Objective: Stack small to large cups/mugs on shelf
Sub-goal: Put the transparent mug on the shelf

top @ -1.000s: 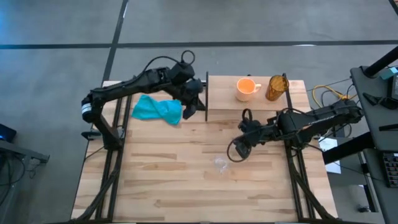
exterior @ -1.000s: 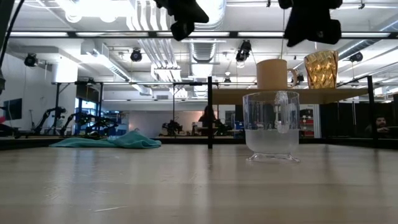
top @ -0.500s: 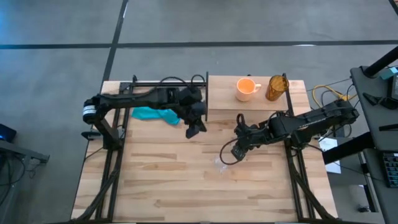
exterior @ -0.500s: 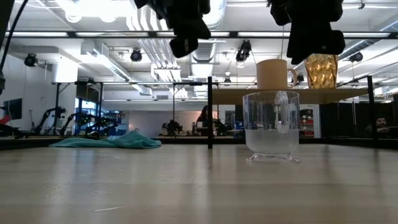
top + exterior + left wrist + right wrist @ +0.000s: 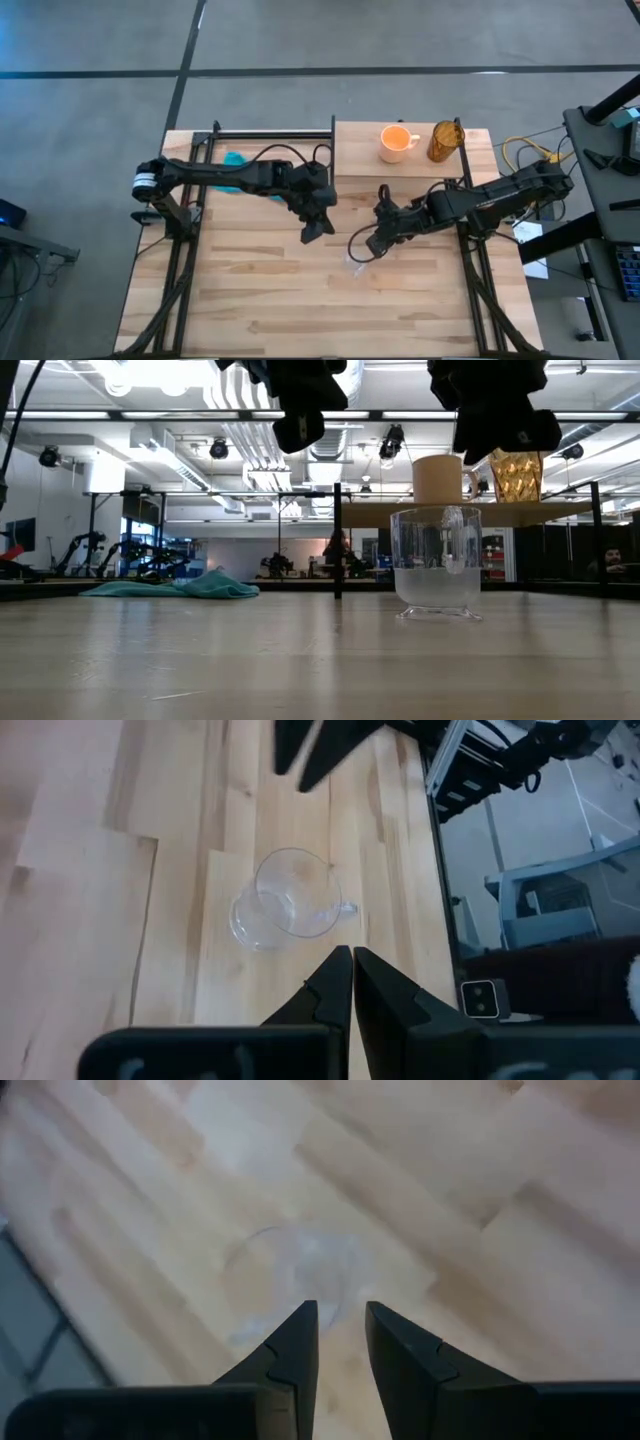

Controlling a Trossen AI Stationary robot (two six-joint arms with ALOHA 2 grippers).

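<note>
1. The small clear glass cup [image 5: 437, 563] stands upright on the desk [image 5: 250, 300], nearest the low camera. It serves as the landmark here. In the high view it shows faintly [image 5: 354, 264], on bare planks well in front of the shelf.
2. The right gripper [image 5: 372, 247] hangs just above the glass cup and slightly to its shelf side. Its fingers [image 5: 290, 1342] are parted a little, released, gripping nothing. In the right wrist view the glass cup [image 5: 290, 1275] lies just beyond the fingertips, blurred.
3. The left gripper [image 5: 312, 233] hovers near the glass cup, on the side away from the right arm, and is raised off the desk. Its fingers [image 5: 330, 985] are pressed together, clenched on nothing. In the left wrist view the glass cup [image 5: 282, 912] sits just past the fingertips, its handle visible.
4. Beyond the glass cup, the shelf [image 5: 360, 165] rises on black posts at the far edge of the desk.
5. On the shelf stands the orange mug [image 5: 396, 142], upright, with its handle toward the amber cup.
6. The amber faceted cup [image 5: 445, 141] stands just beside the mug, apart from it.
7. A teal cloth [image 5: 175, 586] lies on the desk, far from the glass cup, mostly under the left arm in the high view.
</note>
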